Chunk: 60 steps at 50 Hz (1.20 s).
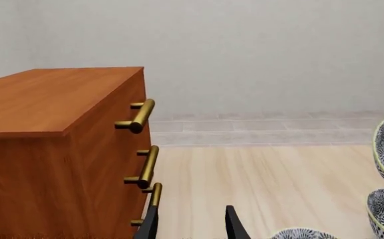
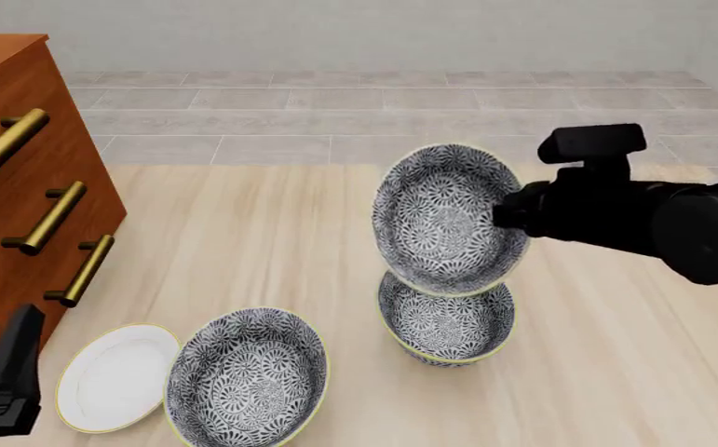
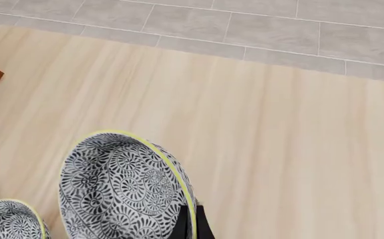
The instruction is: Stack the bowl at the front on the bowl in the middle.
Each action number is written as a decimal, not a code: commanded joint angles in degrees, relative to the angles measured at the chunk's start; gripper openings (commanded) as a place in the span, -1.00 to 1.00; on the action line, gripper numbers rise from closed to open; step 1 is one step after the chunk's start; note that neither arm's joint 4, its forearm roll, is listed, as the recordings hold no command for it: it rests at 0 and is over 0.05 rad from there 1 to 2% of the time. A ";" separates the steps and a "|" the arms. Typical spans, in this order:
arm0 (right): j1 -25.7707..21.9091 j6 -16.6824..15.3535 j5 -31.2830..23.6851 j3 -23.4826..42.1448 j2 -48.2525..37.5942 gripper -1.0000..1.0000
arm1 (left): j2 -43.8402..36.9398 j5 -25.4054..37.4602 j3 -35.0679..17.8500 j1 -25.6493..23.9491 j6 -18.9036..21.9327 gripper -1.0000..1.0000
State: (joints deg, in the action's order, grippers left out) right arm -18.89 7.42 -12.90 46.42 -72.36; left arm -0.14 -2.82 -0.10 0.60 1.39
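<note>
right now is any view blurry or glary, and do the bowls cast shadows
Front view: sharp, flat even light, no glare; the held bowl throws no distinct shadow on the bowl beneath. Right wrist view: equally crisp, the bowl's pattern clear up to the right gripper. Left wrist view: sharp; only a soft sheen on the dresser's brass handles.

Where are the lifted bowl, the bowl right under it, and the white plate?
Lifted bowl [image 2: 443, 216], front view: on its patterned inside, held tilted by the right hand [image 2: 508, 214].
Bowl under it [image 2: 446, 323], front view: on its inner floor.
White plate [image 2: 116, 377], front view: on its flat centre.
</note>
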 commanded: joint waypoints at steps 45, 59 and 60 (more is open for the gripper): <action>-0.37 4.77 -3.03 -3.05 0.38 -1.00 | -2.25 -1.30 0.08 -1.20 0.65 1.00; -0.58 5.50 0.76 -6.47 -1.91 -1.00 | -2.13 -1.03 0.08 -1.28 0.72 1.00; -0.56 5.50 0.96 -6.61 -2.02 -1.00 | -1.89 -0.83 0.08 -1.28 0.70 1.00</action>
State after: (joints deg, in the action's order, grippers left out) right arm -19.37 12.35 -14.06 41.58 -73.42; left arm -2.48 -4.11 -0.01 -0.63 2.08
